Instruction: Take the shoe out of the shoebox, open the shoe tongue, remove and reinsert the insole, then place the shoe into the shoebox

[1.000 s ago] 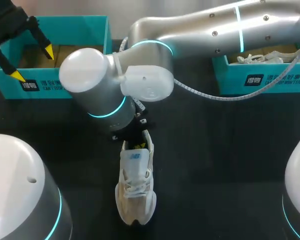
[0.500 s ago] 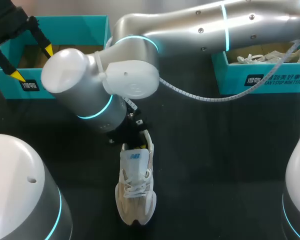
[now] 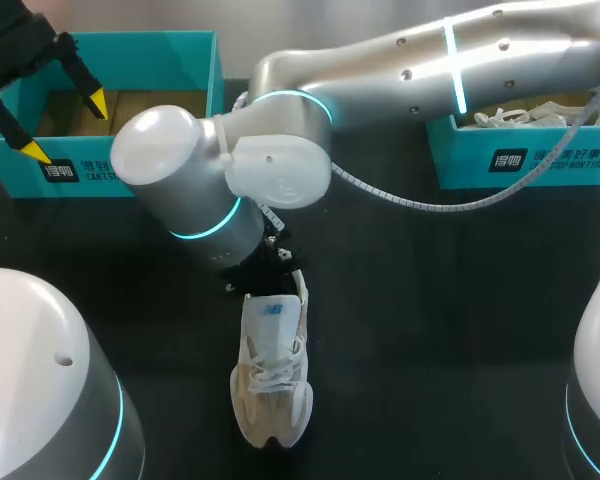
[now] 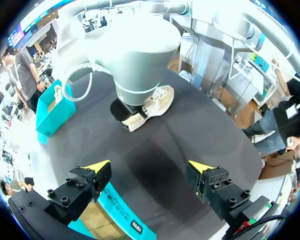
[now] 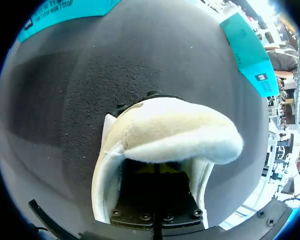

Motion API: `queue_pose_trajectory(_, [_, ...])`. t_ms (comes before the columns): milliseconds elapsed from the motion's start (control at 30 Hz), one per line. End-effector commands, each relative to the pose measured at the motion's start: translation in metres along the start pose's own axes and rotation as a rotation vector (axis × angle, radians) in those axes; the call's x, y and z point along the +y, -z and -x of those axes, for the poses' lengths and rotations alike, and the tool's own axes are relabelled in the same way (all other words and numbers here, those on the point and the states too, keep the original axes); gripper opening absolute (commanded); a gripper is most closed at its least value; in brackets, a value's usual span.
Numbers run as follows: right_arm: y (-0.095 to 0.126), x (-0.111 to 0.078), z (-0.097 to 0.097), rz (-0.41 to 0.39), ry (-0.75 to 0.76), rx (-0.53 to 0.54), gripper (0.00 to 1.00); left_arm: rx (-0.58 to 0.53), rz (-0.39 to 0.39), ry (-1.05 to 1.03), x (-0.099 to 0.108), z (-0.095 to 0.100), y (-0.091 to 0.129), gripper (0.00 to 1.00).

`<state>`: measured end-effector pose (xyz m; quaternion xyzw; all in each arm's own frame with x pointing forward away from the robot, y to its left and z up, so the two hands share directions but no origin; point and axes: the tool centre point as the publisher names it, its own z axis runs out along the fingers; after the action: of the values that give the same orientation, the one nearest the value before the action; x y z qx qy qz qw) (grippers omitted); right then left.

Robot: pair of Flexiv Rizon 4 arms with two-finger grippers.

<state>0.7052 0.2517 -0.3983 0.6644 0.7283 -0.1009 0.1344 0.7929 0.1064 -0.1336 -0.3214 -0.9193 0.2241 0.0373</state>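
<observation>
The shoe [image 3: 270, 375] lies on the black table [image 3: 430, 330] near the middle, toe toward the near edge. The right gripper [image 5: 157, 170] is sunk into its heel opening, behind the raised tongue [image 5: 175, 132]. Whether it grips anything cannot be told. The left gripper [image 3: 67, 127] hangs wide open and empty over the far-left shoebox [image 3: 130, 45].

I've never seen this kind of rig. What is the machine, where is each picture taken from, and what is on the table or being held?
This is a robot with two arms at a black table. One picture looks down from above. The two round ones come from a camera on each wrist. The left gripper hangs open and empty over a teal cardboard shoebox. The right gripper is down at the heel opening of a cream lace-up sneaker that stands on the table. Whether it grips anything is hidden. A second teal shoebox sits at the far right.
</observation>
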Motion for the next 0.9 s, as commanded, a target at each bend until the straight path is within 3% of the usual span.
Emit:
queue_pose_trajectory(33, [0.011,-0.007,0.005,0.053,-0.511,-0.006,0.0,0.005,0.002,0.0,0.001,0.001,0.001,1.0])
queue_pose_trajectory(367, [0.043,-0.014,0.008,0.101,-0.494,-0.071,0.0,0.005,0.002,0.0,0.001,0.001,0.001,1.0])
queue_pose_trajectory(733, [0.018,-0.031,0.012,0.018,-0.525,-0.119,0.0,0.005,0.002,0.0,0.001,0.001,0.001,1.0])
queue_pose_trajectory(900, [0.001,-0.032,0.012,0.003,-0.537,-0.087,0.0,0.005,0.002,0.0,0.001,0.001,0.001,1.0])
